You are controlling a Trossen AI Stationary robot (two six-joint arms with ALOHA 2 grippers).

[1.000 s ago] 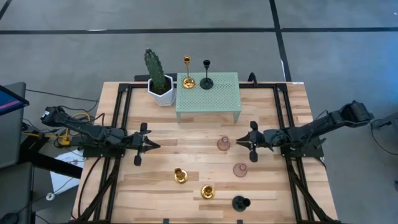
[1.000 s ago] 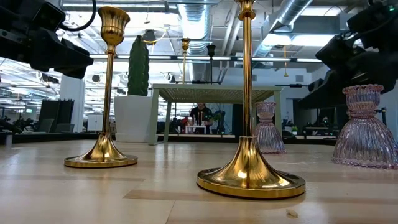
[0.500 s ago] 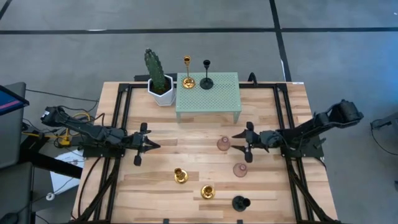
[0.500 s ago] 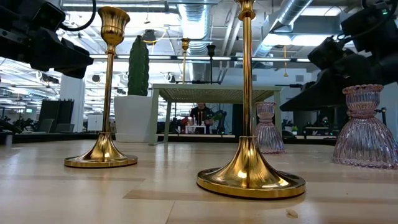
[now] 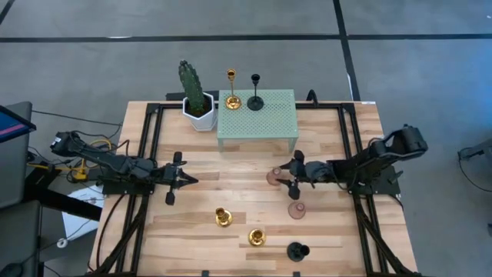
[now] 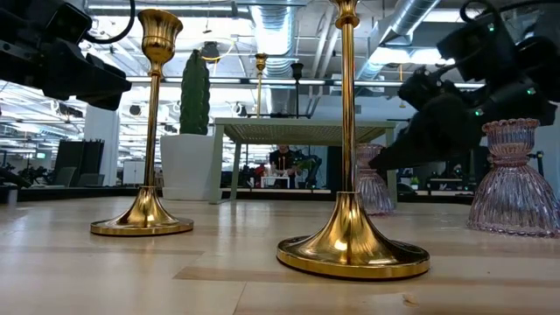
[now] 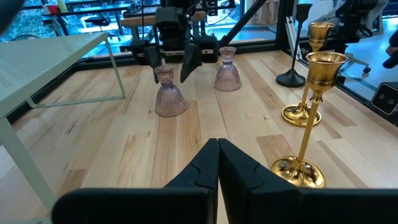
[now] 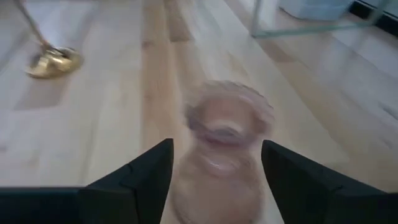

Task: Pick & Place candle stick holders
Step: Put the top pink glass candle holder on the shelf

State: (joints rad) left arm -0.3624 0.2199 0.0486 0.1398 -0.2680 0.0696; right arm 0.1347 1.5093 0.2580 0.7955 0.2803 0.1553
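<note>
My right gripper [image 5: 283,176] is open, low over the table's middle. Its fingers stand on either side of a pinkish glass candle stick holder [image 8: 225,146], also in the high view [image 5: 274,178] and the left wrist view [image 7: 168,98], with gaps showing. The holder stands upright on its base. My left gripper [image 5: 187,181] is shut and empty at the table's left [image 7: 218,163]. A second pink holder [image 5: 297,209], two gold holders [image 5: 223,218] [image 5: 256,238] and a black one [image 5: 297,251] stand on the table. One gold [image 5: 231,98] and one black holder [image 5: 255,101] stand on the green stand [image 5: 265,119].
A green cactus in a white pot [image 5: 197,100] stands at the far side, left of the green stand. Black frame rails [image 5: 146,146] run along the table's left and right sides. Bare wood [image 5: 231,173] lies between the two grippers.
My right gripper has gone toward the table's left, opening on the way, up to the pink glass holder, and its fingers now stand on either side of it. The holder has shifted slightly to the left.
</note>
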